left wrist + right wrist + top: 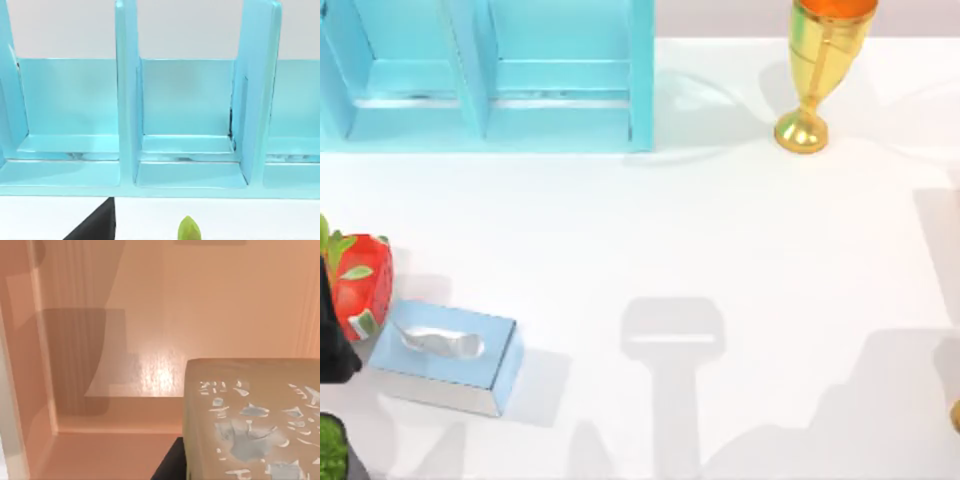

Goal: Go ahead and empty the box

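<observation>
The right wrist view looks into the box [100,390], whose walls and floor are tan wood. Inside it lies a pale block [250,420] with blue-grey flecks on its top. A dark part of my right gripper [169,465] shows right beside that block. My left gripper [332,330] is a black shape at the table's left edge, against a red strawberry-like toy [362,282] with green leaves. In the left wrist view a black finger [97,226] and a green leaf tip [189,231] sit low in front of the blue shelf [160,150].
A light blue tissue box [445,355] lies at the front left, beside the strawberry toy. The blue shelf unit [490,80] stands at the back left and a gold trophy cup [815,70] at the back right. Something green [330,445] sits in the front left corner.
</observation>
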Controlling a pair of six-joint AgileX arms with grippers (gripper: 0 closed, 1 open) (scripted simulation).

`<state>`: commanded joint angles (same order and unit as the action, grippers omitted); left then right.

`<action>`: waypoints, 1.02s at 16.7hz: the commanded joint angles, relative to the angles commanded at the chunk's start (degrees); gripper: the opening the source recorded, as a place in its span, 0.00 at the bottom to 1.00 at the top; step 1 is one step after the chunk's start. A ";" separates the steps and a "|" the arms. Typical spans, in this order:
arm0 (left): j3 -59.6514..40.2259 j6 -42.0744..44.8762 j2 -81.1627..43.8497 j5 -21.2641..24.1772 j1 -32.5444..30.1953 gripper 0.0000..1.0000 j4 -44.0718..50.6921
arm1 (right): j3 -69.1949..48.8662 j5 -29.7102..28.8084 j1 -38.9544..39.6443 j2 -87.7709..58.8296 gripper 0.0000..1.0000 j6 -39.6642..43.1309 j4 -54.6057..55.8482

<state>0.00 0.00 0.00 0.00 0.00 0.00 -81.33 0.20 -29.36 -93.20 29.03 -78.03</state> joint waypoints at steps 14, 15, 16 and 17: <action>0.00 0.00 0.00 0.00 0.00 1.00 0.00 | -0.12 -1.00 33.93 -9.45 0.00 -30.51 9.62; 0.00 0.00 0.00 0.00 0.00 1.00 0.00 | 0.24 -0.93 36.94 -10.57 0.00 -33.46 10.86; 0.00 0.00 0.00 0.00 0.00 1.00 0.00 | 0.62 -0.84 39.40 -11.60 0.00 -36.21 12.07; 0.00 0.00 0.00 0.00 0.00 1.00 0.00 | 1.00 -0.74 41.28 -12.55 0.00 -38.71 13.19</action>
<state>0.00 0.00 0.00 0.00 0.00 0.00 -80.33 -0.55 11.92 -105.76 -9.69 -64.84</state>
